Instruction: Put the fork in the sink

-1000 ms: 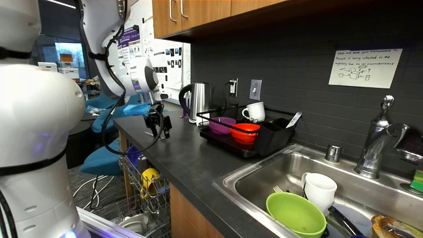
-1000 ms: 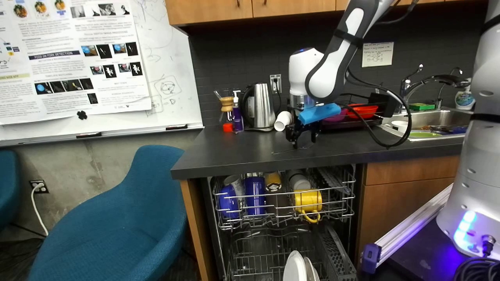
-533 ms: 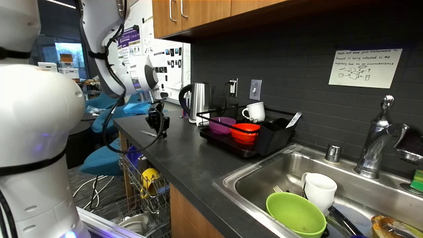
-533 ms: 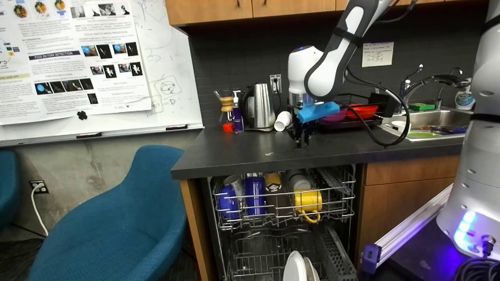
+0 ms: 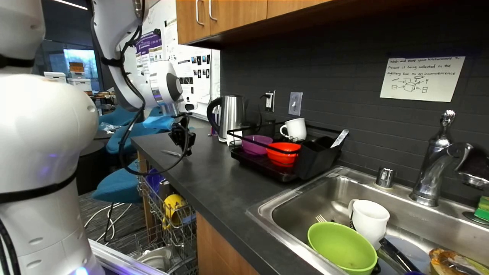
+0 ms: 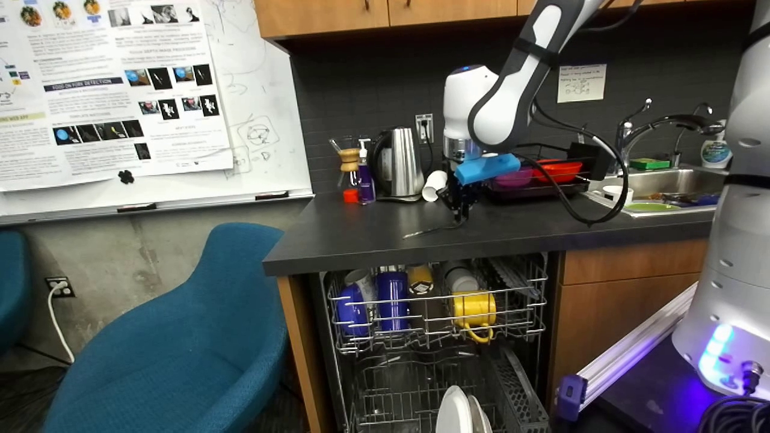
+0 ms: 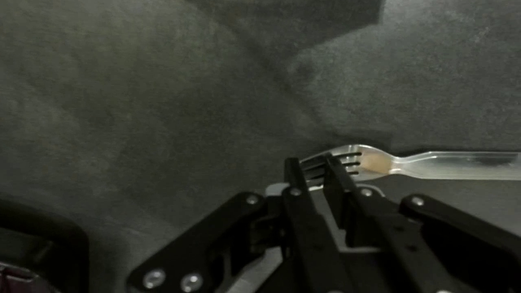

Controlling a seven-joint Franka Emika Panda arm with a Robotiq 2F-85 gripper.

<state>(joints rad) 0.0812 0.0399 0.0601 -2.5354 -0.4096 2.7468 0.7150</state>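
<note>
The silvery, see-through fork (image 7: 456,165) lies along the dark counter, its handle running to the right in the wrist view. My gripper (image 7: 312,160) is over the tine end, its black fingers (image 7: 294,173) close together with a narrow gap in which the tines show. One finger is by the tine tips and the other crosses the tines; whether they clamp the fork is unclear. In both exterior views the gripper (image 6: 460,218) is just above the counter at the fork's end. The steel sink (image 5: 286,237) is well away, beyond the dish rack.
A black dish rack (image 5: 263,162) with a purple bowl (image 5: 256,145) and a red bowl (image 5: 282,154) stands between gripper and sink. A kettle (image 6: 406,165) is behind the gripper. In the sink are a green bowl (image 5: 342,244), a white mug (image 5: 369,219) and fork tines (image 5: 321,218).
The fingers have come together from wide apart. The fork has shifted a little away from the sink side, and the gripper has risen slightly.
</note>
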